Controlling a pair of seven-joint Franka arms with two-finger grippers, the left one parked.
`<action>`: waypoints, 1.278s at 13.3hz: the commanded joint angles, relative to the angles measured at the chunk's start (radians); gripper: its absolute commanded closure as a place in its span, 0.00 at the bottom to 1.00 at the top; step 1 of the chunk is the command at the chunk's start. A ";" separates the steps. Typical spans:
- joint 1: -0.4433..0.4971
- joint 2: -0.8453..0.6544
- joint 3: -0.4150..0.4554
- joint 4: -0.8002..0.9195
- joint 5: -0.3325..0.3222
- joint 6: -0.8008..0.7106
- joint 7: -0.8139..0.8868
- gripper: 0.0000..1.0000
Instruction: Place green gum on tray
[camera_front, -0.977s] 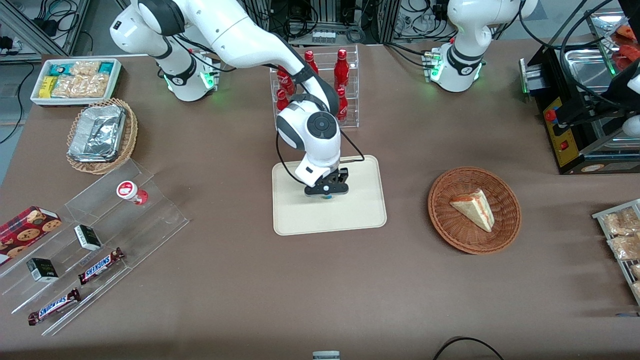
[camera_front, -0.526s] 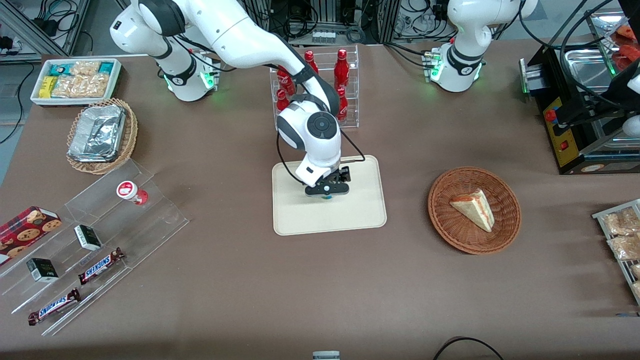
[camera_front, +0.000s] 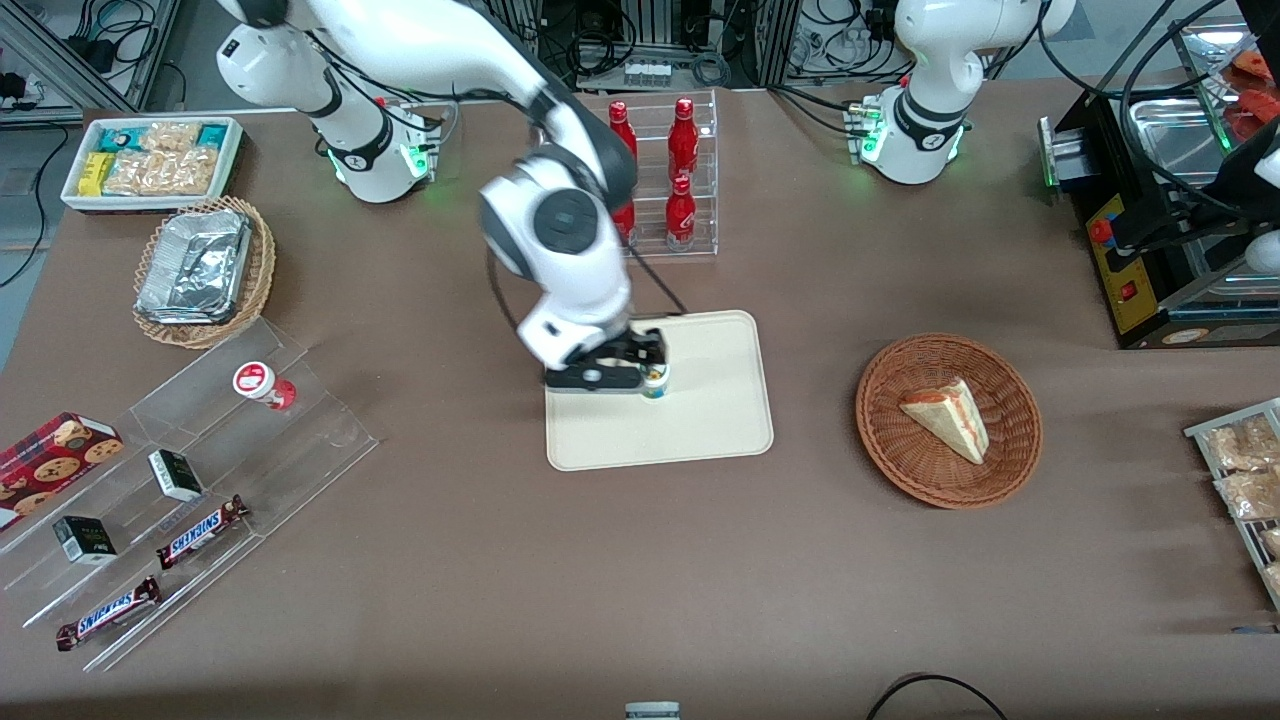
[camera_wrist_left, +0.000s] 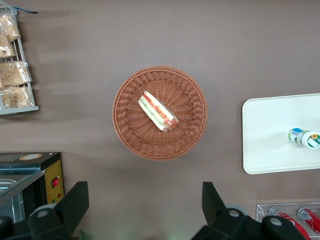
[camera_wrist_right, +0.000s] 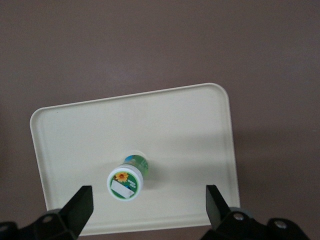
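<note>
Cream-beige tray (camera_wrist_right: 200, 130) on a brown worktop (camera_wrist_right: 150, 45); green gum (camera_wrist_right: 126, 182) has a white lid (sunflower, green label); black hand (camera_front: 598, 377).

green gum (camera_front: 655, 381) upright on tray (camera_front: 700, 430), gripper (camera_front: 598, 376) above tray edge, fingers (camera_wrist_right: 80, 205) spread

Right arm reaches from its base at the upper left of the front view down toward frame centre, elbow raised, the round wrist joint above the hand. The gripper (camera_front: 597, 377) points straight down, raised in the air, just left of centre in the front view. It is blurred there, so finger detail does not show in that view. In the right wrist view the two fingers (camera_wrist_right: 80, 206) stand wide apart, one at each side of the frame, with nothing gripped between them. Gripper body shows dark, with the white wrist housing directly above it in the front view
</note>
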 joint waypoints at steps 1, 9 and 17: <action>-0.085 -0.198 0.008 -0.081 0.009 -0.169 -0.102 0.00; -0.458 -0.413 0.009 -0.078 -0.093 -0.490 -0.427 0.00; -0.742 -0.424 0.040 -0.060 -0.115 -0.527 -0.780 0.00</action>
